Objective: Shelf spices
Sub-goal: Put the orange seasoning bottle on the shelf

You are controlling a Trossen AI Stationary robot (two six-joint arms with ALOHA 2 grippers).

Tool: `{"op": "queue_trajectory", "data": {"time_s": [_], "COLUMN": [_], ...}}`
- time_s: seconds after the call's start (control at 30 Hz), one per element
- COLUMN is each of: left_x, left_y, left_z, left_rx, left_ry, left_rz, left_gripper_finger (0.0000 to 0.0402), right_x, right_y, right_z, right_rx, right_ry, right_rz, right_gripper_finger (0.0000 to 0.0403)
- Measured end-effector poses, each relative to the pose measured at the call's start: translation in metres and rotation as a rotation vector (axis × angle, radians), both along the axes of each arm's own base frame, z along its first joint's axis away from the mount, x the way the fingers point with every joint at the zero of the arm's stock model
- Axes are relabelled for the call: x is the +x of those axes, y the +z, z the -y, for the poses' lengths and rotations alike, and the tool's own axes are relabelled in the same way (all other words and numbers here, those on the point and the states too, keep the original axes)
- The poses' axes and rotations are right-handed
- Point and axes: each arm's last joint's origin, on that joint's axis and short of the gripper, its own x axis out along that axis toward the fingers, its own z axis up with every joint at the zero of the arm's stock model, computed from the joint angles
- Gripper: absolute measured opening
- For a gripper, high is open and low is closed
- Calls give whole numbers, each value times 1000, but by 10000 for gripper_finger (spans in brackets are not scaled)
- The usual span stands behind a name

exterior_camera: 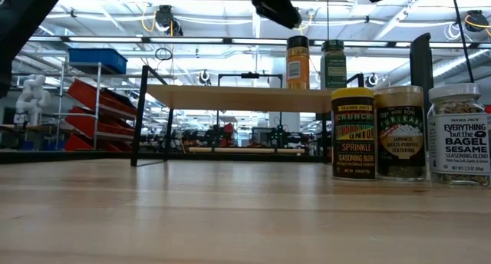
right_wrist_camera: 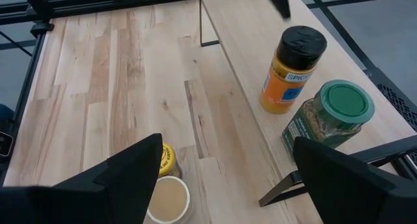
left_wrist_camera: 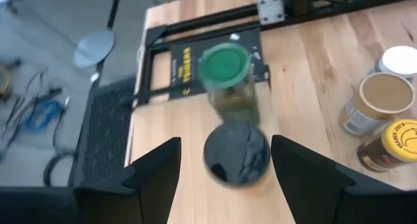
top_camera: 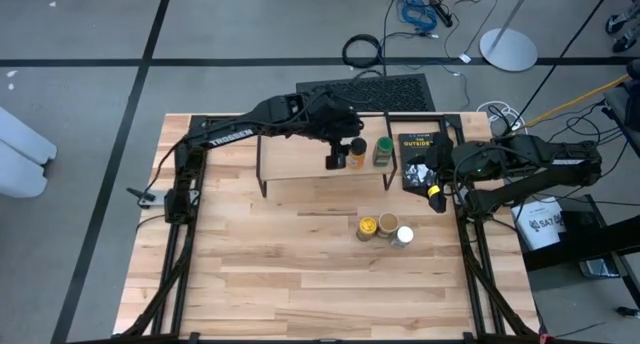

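Left end effector (top_camera: 336, 161): jaws apart, empty, over dark-lid jar (left_wrist_camera: 237, 152) on shelf (top_camera: 290, 159). You lift straight, avoid green-lid jar (left_wrist_camera: 226, 68). Right end effector (top_camera: 436, 196): wide, empty.

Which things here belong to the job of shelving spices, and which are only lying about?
Job: shelf; dark-lid jar and green-lid jar on it; yellow-lid jar, tan-lid jar, white-lid jar on the table.
Lying about: black book.

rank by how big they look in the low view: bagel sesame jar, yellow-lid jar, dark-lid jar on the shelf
1. bagel sesame jar and yellow-lid jar: look about alike, both near the camera, so no ranking between them.
2. dark-lid jar on the shelf: smallest-looking, though it stands farther back.
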Motion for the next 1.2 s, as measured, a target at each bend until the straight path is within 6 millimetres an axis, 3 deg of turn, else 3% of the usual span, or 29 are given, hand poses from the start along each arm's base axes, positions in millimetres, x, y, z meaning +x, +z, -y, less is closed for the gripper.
{"op": "queue_trajectory", "data": {"time_s": [0.1,0.23,0.37,0.67,1.2], "left_x": [-13,-23,-17,-2,7], "left_y": [3,-12,-32,-71,-79], "left_z": [2,4,8,2,-3], "left_rx": [-49,-157,-207,-203,-183], "left_ry": [64,85,44,54,60], "left_rz": [-57,-216,-256,-217,-168], "left_gripper_finger": [247,247,235,165,88], "right_x": [0,0,0,0,0], "right_y": [0,0,-1,-1,-1], "right_z": [0,0,0,0,0], "right_rx": [4,7,11,22,21], "right_ry": [-2,-5,-8,-12,-11], "right_rz": [-1,-6,-8,-7,-6], "right_gripper_finger": [334,334,334,334,334]}}
